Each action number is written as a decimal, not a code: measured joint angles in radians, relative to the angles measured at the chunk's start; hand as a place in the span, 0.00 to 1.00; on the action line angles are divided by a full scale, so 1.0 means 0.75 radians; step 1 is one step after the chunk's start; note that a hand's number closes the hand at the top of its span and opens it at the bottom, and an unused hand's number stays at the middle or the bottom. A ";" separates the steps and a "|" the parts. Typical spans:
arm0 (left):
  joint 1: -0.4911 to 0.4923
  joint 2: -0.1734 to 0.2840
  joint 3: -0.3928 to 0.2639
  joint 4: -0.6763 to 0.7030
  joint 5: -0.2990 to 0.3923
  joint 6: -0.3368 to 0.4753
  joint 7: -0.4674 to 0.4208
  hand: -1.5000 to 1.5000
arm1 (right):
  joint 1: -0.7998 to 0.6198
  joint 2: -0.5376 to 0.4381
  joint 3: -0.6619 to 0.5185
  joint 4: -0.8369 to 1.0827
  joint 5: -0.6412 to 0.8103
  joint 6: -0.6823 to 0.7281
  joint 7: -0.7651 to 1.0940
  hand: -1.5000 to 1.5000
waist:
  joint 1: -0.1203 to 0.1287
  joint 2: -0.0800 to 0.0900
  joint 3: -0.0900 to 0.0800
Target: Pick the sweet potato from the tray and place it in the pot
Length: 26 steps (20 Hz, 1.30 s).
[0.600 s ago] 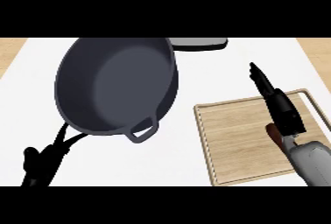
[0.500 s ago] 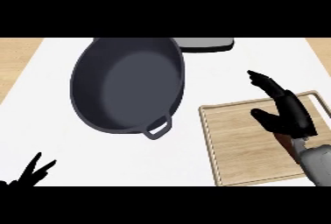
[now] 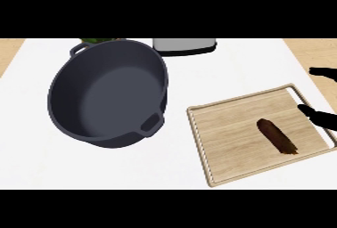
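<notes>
Sweet potato lying on the wooden tray right of the dark pot — right robot hand at the right edge, grip impossible to tell.

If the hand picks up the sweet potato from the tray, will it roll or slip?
The sweet potato is long with tapered ends, so it would probably roll sideways if pushed. It lies flat on the wooden tray, apart from its rim. It looks stiff, unlikely to bend.

head view, steeply down, counter close
</notes>
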 measured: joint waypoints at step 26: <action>0.082 -0.070 0.089 -0.171 0.000 0.121 -0.033 0.50 | 0.256 -0.320 0.256 -0.236 0.515 0.275 0.454 0.00 | 0.029 0.070 -0.031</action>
